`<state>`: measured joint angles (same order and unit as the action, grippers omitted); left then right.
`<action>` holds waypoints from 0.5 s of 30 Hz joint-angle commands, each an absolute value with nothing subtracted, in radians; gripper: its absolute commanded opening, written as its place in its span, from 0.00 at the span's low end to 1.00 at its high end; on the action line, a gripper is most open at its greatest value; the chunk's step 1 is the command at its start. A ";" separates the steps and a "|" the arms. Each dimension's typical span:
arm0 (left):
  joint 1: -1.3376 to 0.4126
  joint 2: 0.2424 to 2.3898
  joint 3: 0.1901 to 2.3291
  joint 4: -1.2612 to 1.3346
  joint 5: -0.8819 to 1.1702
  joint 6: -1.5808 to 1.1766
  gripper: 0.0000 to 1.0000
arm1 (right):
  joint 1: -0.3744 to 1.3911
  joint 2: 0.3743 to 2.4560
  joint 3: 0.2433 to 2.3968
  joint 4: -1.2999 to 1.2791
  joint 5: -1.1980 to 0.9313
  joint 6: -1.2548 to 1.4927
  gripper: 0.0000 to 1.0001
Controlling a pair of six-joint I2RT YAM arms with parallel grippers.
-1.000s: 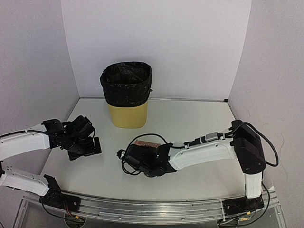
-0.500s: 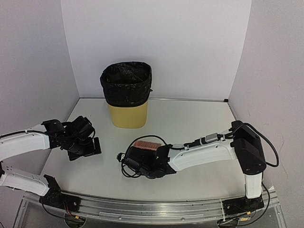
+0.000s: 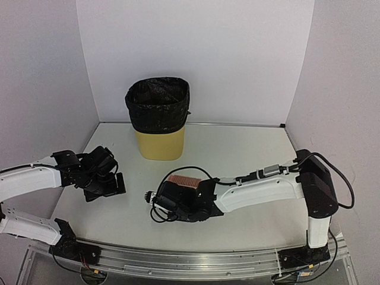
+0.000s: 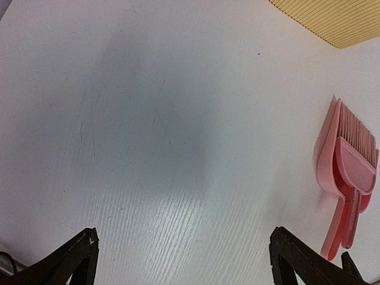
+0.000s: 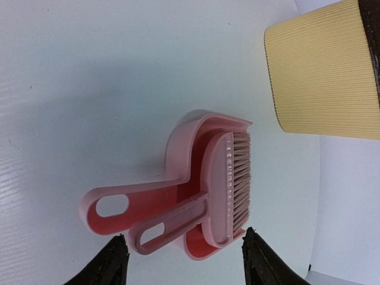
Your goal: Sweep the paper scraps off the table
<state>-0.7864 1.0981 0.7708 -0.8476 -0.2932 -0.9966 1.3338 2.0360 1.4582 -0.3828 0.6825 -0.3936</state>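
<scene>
No paper scraps show in any view. The white table (image 3: 249,154) holds a pink dustpan (image 5: 178,154) with the pink brush (image 5: 228,184) lying in it, handles side by side. In the top view the set (image 3: 184,180) peeks out from behind my right gripper (image 3: 178,200). My right gripper (image 5: 185,233) is open and hovers just above the set, its fingers on either side of it and not touching it. My left gripper (image 3: 105,181) is open and empty over bare table at the left (image 4: 184,231). The dustpan and brush also show at the right edge of the left wrist view (image 4: 347,172).
A yellow ribbed bin (image 3: 158,119) with a black liner stands at the back of the table, just beyond the dustpan (image 5: 320,71). White walls close in the left, back and right. A metal rail (image 3: 190,261) runs along the front edge.
</scene>
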 commanded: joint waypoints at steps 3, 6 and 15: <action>-0.782 1.085 0.773 -0.861 -0.321 -1.005 1.00 | 1.345 1.942 1.444 -0.395 0.610 -0.366 0.66; -0.782 1.083 0.776 -0.861 -0.320 -1.005 1.00 | 1.345 1.906 1.433 -0.397 0.566 -0.345 0.75; -0.782 1.078 0.785 -0.853 -0.318 -1.005 1.00 | 1.312 1.726 1.407 -0.396 0.593 -0.190 0.91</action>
<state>-0.7860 1.0971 0.7708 -0.8474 -0.2932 -0.9966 1.3380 1.8593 1.4189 -0.4011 0.5682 -0.3083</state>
